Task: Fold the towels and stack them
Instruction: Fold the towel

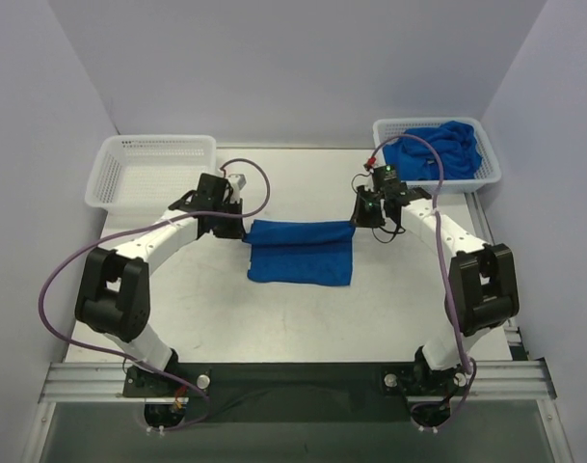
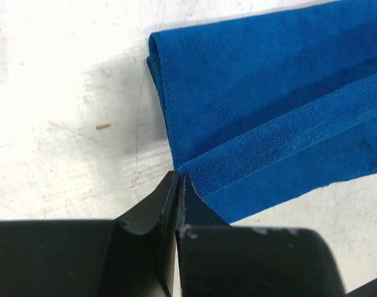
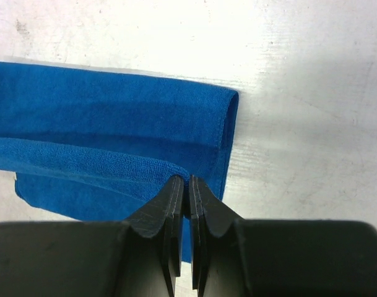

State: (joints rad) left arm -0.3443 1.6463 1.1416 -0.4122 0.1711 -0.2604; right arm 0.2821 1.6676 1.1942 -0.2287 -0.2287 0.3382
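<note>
— Towel [image 1: 301,253], item one: where on the table [image 1: 206,309]?
— Middle of the table. Royal-blue terry, partly lifted off the table, folded over on itself into a wide band with its long side running across the table.
— Layers?
— An upper layer lies over a lower one. In the left wrist view, the upper edge of the towel [image 2: 268,93] rises as a ridge that runs into the fingertips. The right wrist view shows the same ridge on the towel [image 3: 114,111].
— Item two, left gripper [image 1: 241,230]?
— Just left of the table's middle, at the towel's left end. Its jaws are pressed together, and the left gripper [image 2: 177,179] pinches the corner of the upper layer.
— Item three, right gripper [image 1: 360,220]?
— Just right of the table's middle, at the towel's right end. The right gripper [image 3: 187,180] is closed on the ridge of the upper layer, beside the folded end.
— Item four?
— Heap of towels [image 1: 438,149], same blue, crumpled, inside the right basket [image 1: 438,187] at the table's far right corner.
— Item five?
— Left basket [image 1: 100,188], white plastic mesh, at the table's far left corner.
</note>
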